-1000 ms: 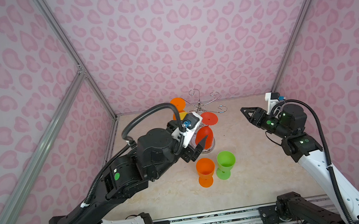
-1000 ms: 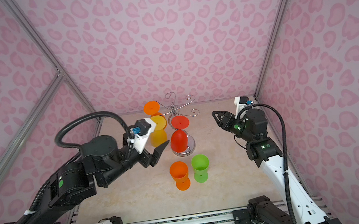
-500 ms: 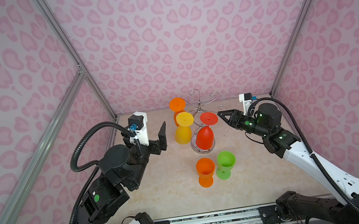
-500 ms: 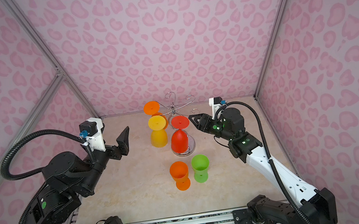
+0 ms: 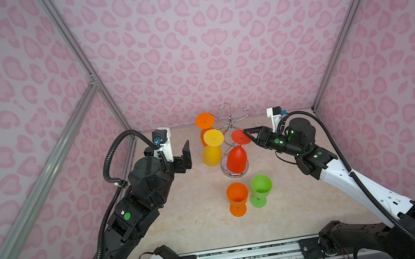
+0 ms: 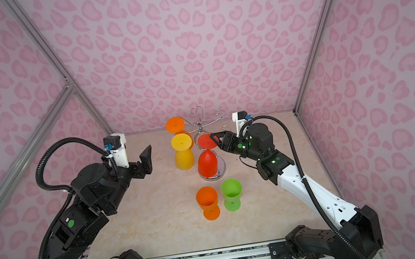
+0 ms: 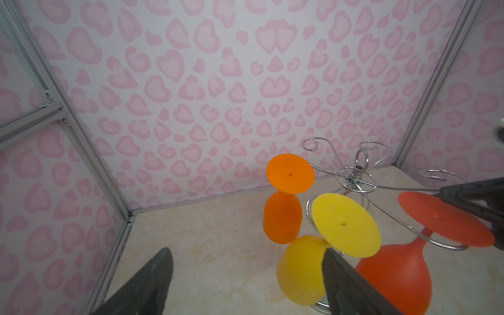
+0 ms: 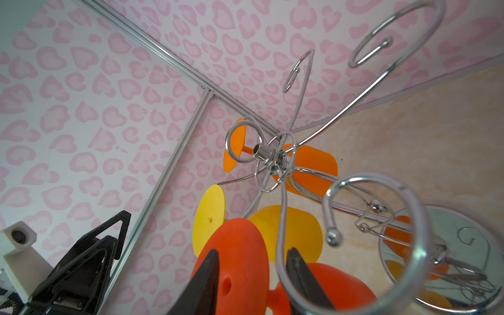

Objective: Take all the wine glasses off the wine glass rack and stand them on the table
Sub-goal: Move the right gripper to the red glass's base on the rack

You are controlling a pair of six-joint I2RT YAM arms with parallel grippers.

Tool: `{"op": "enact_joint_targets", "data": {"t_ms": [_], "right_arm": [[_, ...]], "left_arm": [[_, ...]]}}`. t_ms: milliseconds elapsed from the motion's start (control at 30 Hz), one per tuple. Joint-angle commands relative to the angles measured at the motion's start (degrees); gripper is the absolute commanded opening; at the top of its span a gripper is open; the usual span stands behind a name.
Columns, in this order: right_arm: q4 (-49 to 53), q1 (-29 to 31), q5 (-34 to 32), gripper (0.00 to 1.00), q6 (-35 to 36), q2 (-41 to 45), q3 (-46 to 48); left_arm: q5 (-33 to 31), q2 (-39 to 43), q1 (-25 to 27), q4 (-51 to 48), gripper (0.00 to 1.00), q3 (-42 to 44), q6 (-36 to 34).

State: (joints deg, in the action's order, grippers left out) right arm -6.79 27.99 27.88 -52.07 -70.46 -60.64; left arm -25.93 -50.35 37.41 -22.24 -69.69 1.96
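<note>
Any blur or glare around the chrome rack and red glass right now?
Right wrist view: nearest hook of the shiny chrome wire rack is out of focus, its mirror base reflects glasses; the red plastic wine glass looks fairly sharp. Left wrist view: the left gripper is blurred, dark. Both top views: even light, faint shadows.

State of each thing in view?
Shiny chrome wire wine glass rack: upright, three glasses hung.
Red wine glass: hung upside down, foot between right jaws.
Yellow wine glass: hung upside down.
Rear orange wine glass: hung upside down.
Front orange wine glass: upright on table, off rack.
Green wine glass: upright on table, off rack.
Left gripper: open, empty.
Right gripper: open, straddling red foot.
</note>
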Motion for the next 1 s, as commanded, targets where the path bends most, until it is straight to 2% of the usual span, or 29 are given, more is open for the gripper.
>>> {"op": "enact_joint_targets", "data": {"t_ms": [0, 233, 400, 700, 967], "right_arm": [[-1.83, 0.22, 0.07, 0.36, -0.64, -0.38, -0.26], [-1.43, 0.19, -0.63, 0.19, -0.47, -0.52, -0.34], [-0.87, 0.15, -0.90, 0.11, -0.40, -0.65, -0.76], [0.55, 0.09, -1.00, 0.03, -0.64, 0.13, -1.56], [-1.92, -1.55, 1.91, 0.00, -5.18, -0.08, -1.17]], "left_arm": [[4.53, -0.54, -1.99, 2.81, 0.87, 0.68, 2.14], [8.67, -1.49, -4.68, 3.65, 0.87, 2.06, 3.79], [10.80, -2.13, -5.72, 4.20, 0.87, 2.89, 4.41], [12.83, -2.74, -6.73, 3.96, 0.87, 3.68, 4.72], [13.28, -2.50, -7.08, 3.50, 0.87, 4.12, 4.95]]}}
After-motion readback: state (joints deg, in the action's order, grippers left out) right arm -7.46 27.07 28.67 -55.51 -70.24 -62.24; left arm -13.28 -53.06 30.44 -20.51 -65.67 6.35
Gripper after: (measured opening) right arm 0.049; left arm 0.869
